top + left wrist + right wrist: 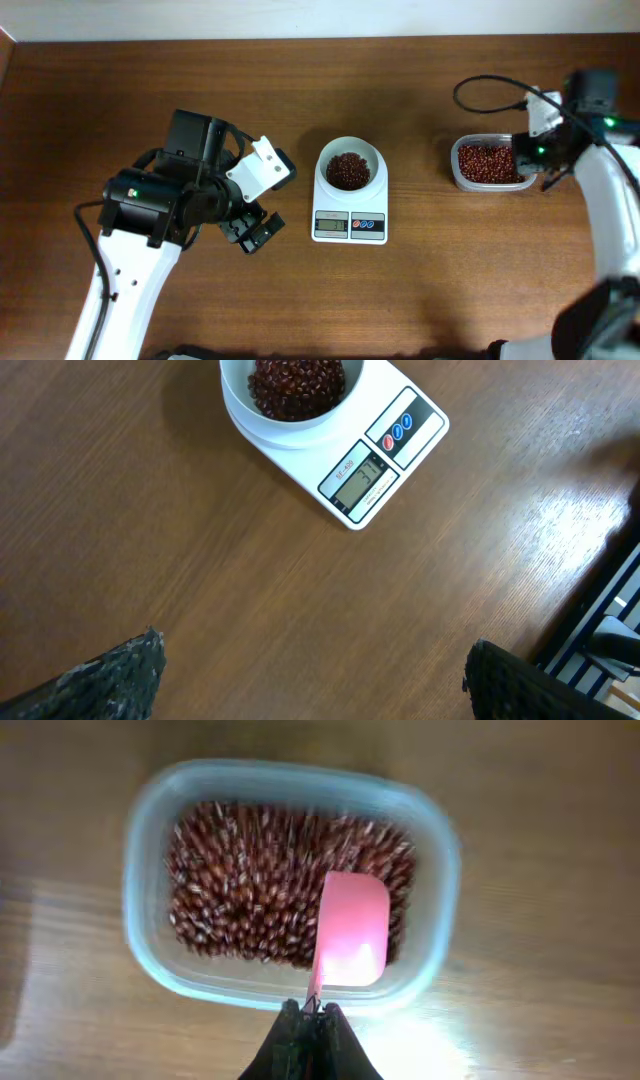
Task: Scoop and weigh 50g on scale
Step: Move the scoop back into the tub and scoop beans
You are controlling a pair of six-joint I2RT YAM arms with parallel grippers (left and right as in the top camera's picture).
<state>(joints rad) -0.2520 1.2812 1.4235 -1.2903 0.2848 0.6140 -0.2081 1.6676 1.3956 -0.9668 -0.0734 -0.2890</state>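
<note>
A brown wooden table is seen from above. At its middle sits a white scale. Its round bowl is on the far side and holds a small heap of dark red-brown beans. Its grey display and its blue and red buttons are on the near side. The digits show a number in the thirties. Just left of the scale and a little nearer, the left gripper hovers apart from it, touching nothing. The left wrist view shows its two dark fingertips in the bottom corners, spread wide, with only bare table between them and the scale beyond. Well to the right of the scale stands a clear tub, filled with many more beans. The right arm reaches over the tub's right end. In the right wrist view the right gripper has its black fingers pressed together, clamped on the thin handle of a pink scoop. The grip is well above the tub's rim. The scoop's blade lies over the beans inside the tub, and its pink face looks bare. Whether it touches the beans cannot be told.
</note>
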